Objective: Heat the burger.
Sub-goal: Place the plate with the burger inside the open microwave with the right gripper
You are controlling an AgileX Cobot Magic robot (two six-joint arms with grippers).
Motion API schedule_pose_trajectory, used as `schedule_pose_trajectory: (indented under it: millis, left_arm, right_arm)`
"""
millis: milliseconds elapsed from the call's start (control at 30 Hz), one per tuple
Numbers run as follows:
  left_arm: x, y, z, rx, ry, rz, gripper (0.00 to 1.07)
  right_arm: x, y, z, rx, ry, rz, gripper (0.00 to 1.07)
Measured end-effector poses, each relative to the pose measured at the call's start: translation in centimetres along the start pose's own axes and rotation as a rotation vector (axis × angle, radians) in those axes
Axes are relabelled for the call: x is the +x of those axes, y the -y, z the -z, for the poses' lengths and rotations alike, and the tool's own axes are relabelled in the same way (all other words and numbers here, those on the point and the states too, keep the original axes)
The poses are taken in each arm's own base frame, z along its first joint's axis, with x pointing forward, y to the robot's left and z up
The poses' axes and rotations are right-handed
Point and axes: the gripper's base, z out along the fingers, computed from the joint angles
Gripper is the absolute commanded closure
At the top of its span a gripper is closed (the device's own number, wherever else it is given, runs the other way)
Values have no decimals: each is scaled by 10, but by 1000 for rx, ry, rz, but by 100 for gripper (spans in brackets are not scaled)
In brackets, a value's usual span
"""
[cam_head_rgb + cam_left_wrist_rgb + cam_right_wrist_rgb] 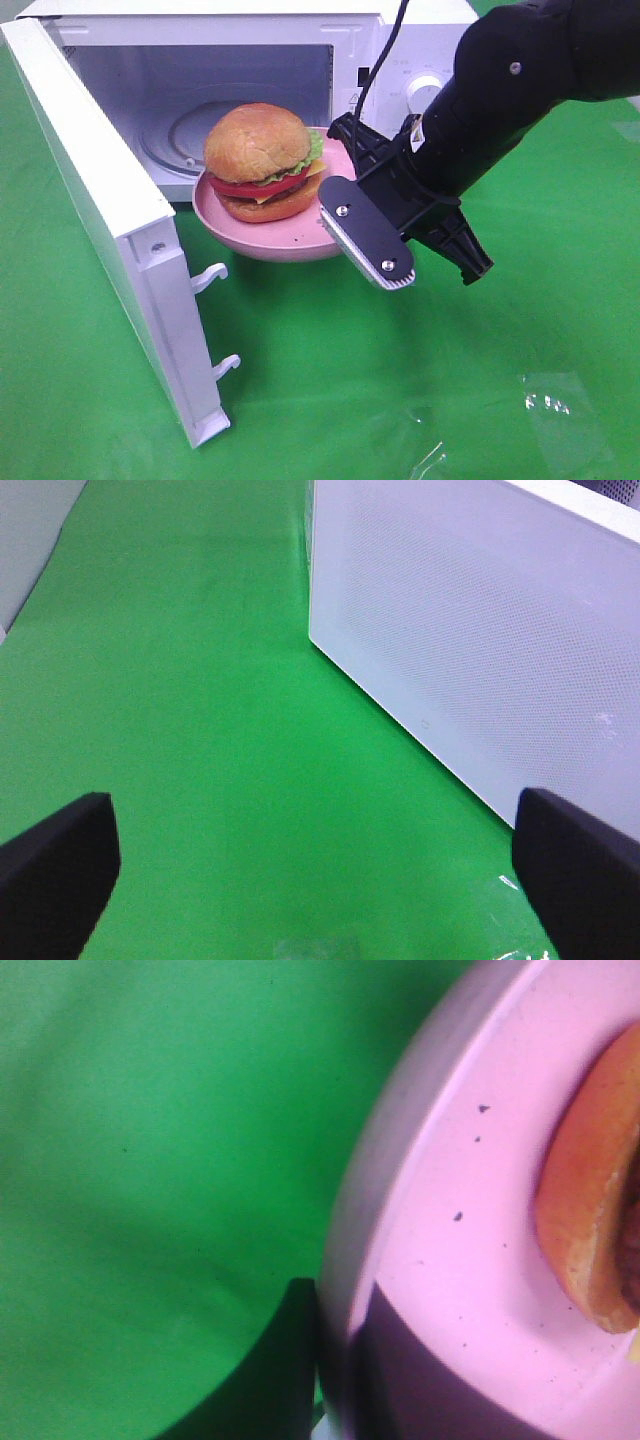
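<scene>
The burger [260, 160], with its golden bun, tomato, lettuce and patty, sits on a round pink plate [250, 235]. My right gripper [340, 200] is shut on the plate's right rim and holds the plate off the green cloth, at the mouth of the open white microwave [200, 85]. In the right wrist view the dark fingers [420, 1380] clamp the pink rim [440, 1210], and the bun's edge [590, 1210] shows beyond. My left gripper [320, 880] is open and empty above the cloth, beside the microwave door's outer face [480, 630].
The microwave door [110, 220] stands open to the left, with latch hooks [215, 275] on its edge. The glass turntable [180, 135] lies inside. The control knob [425, 90] is on the right panel. A clear plastic scrap [550, 405] lies on the green cloth at the front right.
</scene>
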Motion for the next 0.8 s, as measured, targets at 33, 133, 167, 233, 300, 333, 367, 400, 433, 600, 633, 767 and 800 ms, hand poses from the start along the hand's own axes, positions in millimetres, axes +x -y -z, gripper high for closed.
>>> schedule_pose_trajectory:
  millis: [33,133,167,233,300,333,367,400,433,600,633,767,800]
  left_arm:
    - [0,0,0,0,0,0,4]
    - [0,0,0,0,0,0,4]
    - [0,0,0,0,0,0,4]
    - [0,0,0,0,0,0,4]
    - [0,0,0,0,0,0,4]
    - [0,0,0,0,0,0,4]
    - [0,0,0,0,0,0,4]
    - [0,0,0,0,0,0,4]
    - [0,0,0,0,0,0,4]
    - [0,0,0,0,0,0,4]
    - [0,0,0,0,0,0,4]
    - [0,0,0,0,0,0,4]
    - [0,0,0,0,0,0,4]
  right_arm:
    - [-4,4,-4,-4,7,1,107]
    - [-7,10,-8,-1,13,-10,107]
    - [-10,15,-13,3,18,-21,107]
    - [-11,19,-17,4,22,-33,107]
    - [-12,23,-20,7,23,-37,107]
    - [-13,28,-24,12,24,-49,107]
    - [-13,28,-24,12,24,-49,107]
    - [-13,30,-26,13,24,-55,107]
    - [-13,30,-26,13,24,-55,107]
    - [-12,38,-34,3,25,-104,107]
    - [-12,41,-37,-1,19,-115,107]
    - [-11,47,-41,2,8,-135,107]
    - [-11,47,-41,2,8,-135,107]
